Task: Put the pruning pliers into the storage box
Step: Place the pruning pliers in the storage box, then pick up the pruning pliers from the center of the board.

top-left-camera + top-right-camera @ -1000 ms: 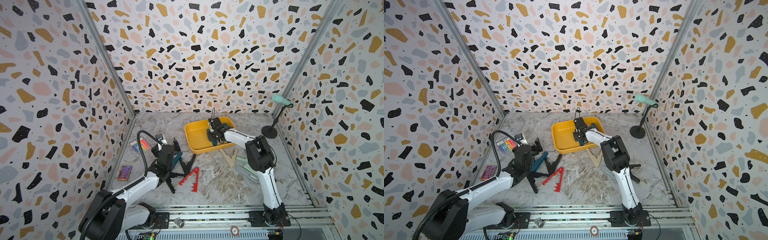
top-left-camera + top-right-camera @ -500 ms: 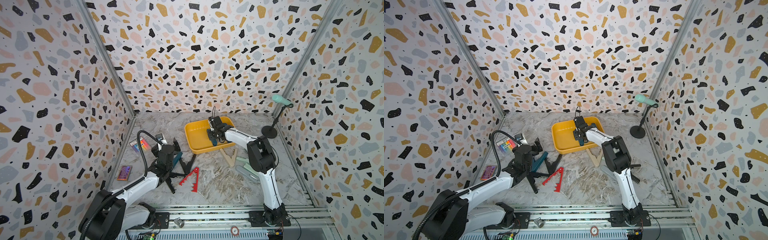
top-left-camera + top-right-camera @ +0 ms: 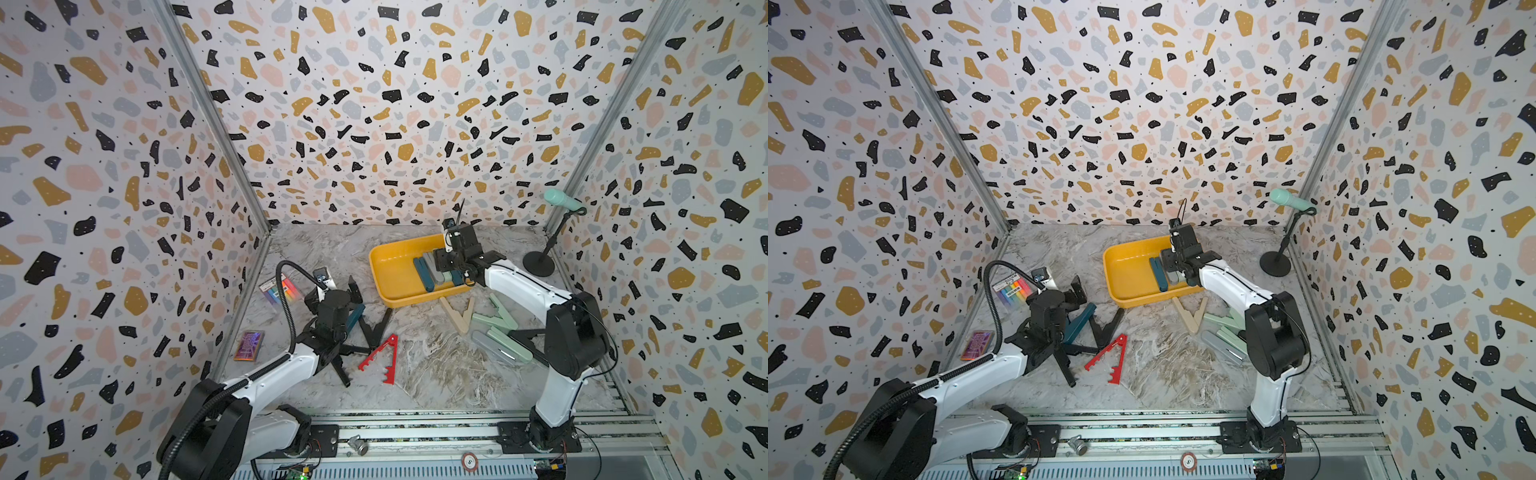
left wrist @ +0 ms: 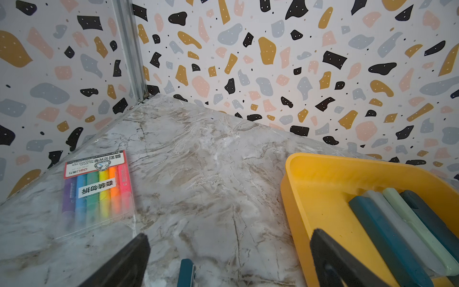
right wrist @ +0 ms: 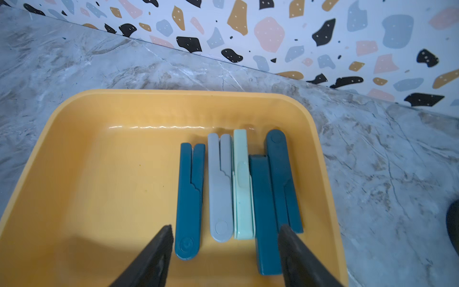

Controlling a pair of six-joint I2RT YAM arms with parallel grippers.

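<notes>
Right fingers (image 5: 154, 256): spread apart, pinching nothing. The right gripper (image 5: 226, 227) hangs well above the tools lying in the storage box (image 5: 173, 93).
Left fingers (image 4: 131, 261): spread really wide, nothing held. The left gripper (image 4: 231, 234) sits well above the marble table (image 4: 211, 161), with the blunt end of the loose teal pliers (image 4: 186, 272) showing under the gap.
Box: shallow mustard-yellow tray with rounded corners and low walls. In both top views it's toward the back of the table, about midway between the two arms.
Pliers in the box: five, laid side by side like pens and bunched at the end nearest the right arm. They run dark teal pliers (image 5: 188, 198), grey pliers (image 5: 219, 193), mint pliers (image 5: 242, 188), second teal pliers (image 5: 263, 211), third teal pliers.
How they look: flat matte plastic bars, folded shut, with a rounded pivot end, a little round boss and a stepped seam where the two arms meet. The second and third teal pliers are out of line with each other.
Loose on the table, in a top view: beige pliers (image 3: 460, 326) open in a V just beside the box's front wall, a mint V (image 3: 505, 318) near them, red notched pliers (image 3: 377, 352) and a black V (image 3: 382, 326) by the left arm.
Other stuff: rainbow marker packet (image 4: 96, 188), purple card (image 3: 249, 345).
</notes>
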